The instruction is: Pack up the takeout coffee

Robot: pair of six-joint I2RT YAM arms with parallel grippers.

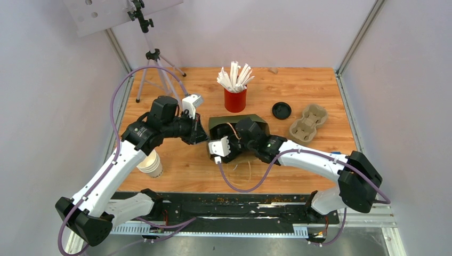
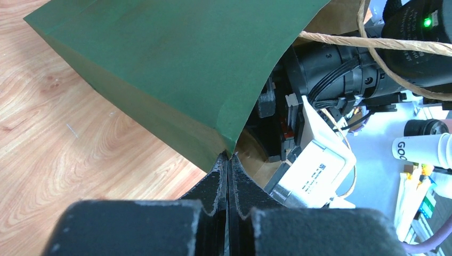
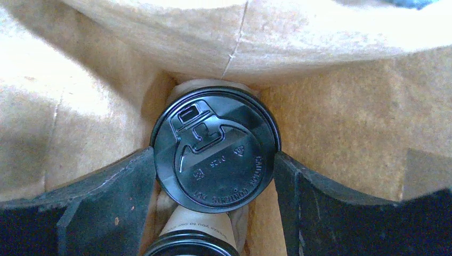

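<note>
The green paper bag (image 1: 242, 122) sits at the table's middle with its mouth toward the arms. My left gripper (image 2: 228, 156) is shut on the edge of the bag's mouth (image 2: 176, 80) and holds it open. My right gripper (image 3: 215, 156) reaches inside the bag, out of sight from above. Its fingers (image 3: 125, 186) press both sides of the black lid of the takeout coffee (image 3: 215, 149), a white cup seen from above against the brown inner wall. A second lidded cup (image 3: 193, 241) lies below it in the bag.
Behind the bag stands a red cup of white sticks (image 1: 235, 99). A loose black lid (image 1: 281, 110) and a cardboard cup carrier (image 1: 308, 124) lie to the right. A stack of paper cups (image 1: 151, 164) is at the front left, a tripod (image 1: 154, 69) at the back left.
</note>
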